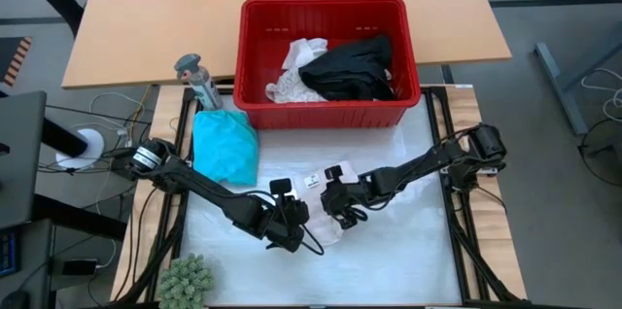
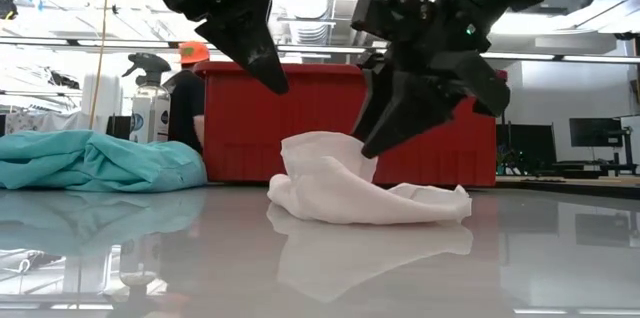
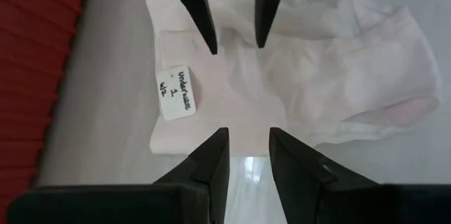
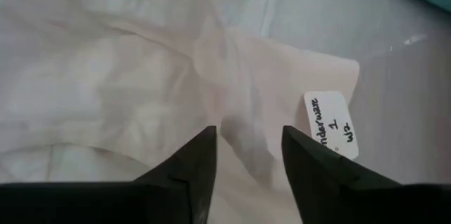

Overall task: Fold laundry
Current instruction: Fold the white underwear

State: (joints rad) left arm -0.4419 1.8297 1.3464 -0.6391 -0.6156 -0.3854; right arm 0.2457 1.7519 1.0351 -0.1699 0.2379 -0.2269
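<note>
One white garment [image 2: 345, 186] with a handwritten tag [image 3: 176, 93] sits crumpled mid-desk [image 1: 408, 251] in front of the red basket [image 1: 328, 105], left gripper [image 2: 268, 70] and right gripper [image 2: 375, 128] both hovering over it, fingers apart, holding nothing.
</note>
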